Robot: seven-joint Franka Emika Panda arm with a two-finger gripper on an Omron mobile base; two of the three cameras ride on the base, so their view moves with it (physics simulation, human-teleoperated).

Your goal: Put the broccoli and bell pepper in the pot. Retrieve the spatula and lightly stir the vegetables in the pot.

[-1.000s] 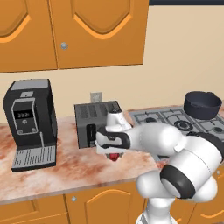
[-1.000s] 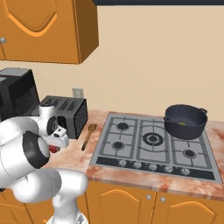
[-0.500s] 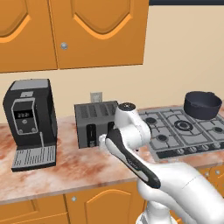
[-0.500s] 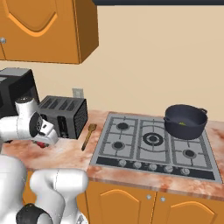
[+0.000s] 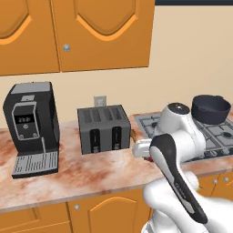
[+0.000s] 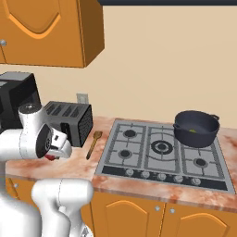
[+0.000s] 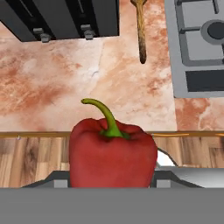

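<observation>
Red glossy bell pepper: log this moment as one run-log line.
gripper: holding red glossy bell pepper | above counter edge | wooden spatula: beside hob | dark round pot: back right burner

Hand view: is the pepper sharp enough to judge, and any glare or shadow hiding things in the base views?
Hand view: the pepper is crisp and evenly lit, without glare. Right base view: flat light, pot and spatula clear. Left base view: sharp too, though the arm covers the gripper.
</observation>
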